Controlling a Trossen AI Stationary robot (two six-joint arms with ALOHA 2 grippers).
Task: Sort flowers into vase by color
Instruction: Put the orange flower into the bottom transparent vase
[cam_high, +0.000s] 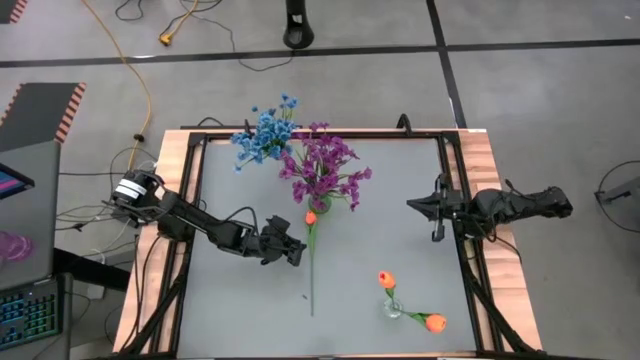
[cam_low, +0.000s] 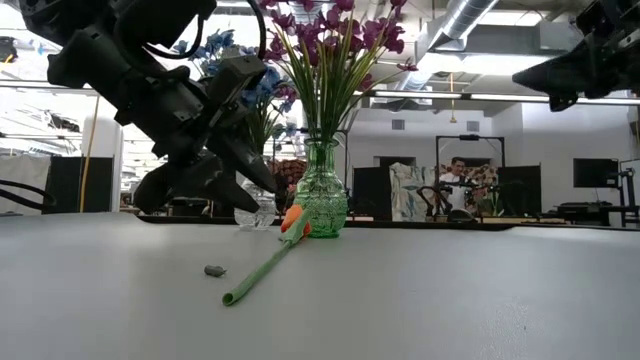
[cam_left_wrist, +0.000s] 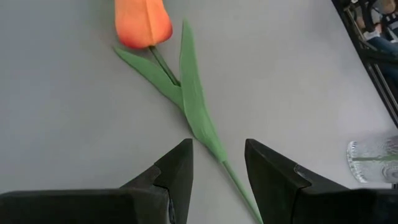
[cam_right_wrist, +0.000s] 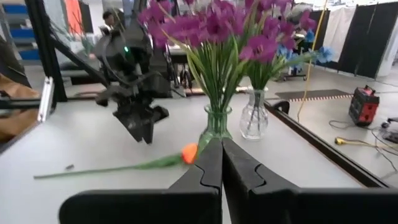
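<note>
the left gripper (cam_high: 292, 250) hovers above the grey table (cam_high: 250, 310), its jaws partly parted around the green stem of a lone orange tulip (cam_high: 311, 217) without holding it; the tulip lies flat just at the gripper's 3 o'clock, bud toward 12. at 12 o'clock stand the blue flowers (cam_high: 266, 133) and purple flowers (cam_high: 325, 166) in vases. at 5 o'clock two orange tulips (cam_high: 387, 279) sit in a small glass vase (cam_high: 393, 311). the right gripper (cam_high: 415, 204) waits at 3 o'clock, fingers pressed together, empty.

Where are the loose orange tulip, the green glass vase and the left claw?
Loose orange tulip (cam_left_wrist: 143, 23): left wrist view, on the bud.
Green glass vase (cam_low: 320, 200): low view, on its belly.
Left claw (cam_left_wrist: 217, 168): left wrist view, between its fingertips.
</note>
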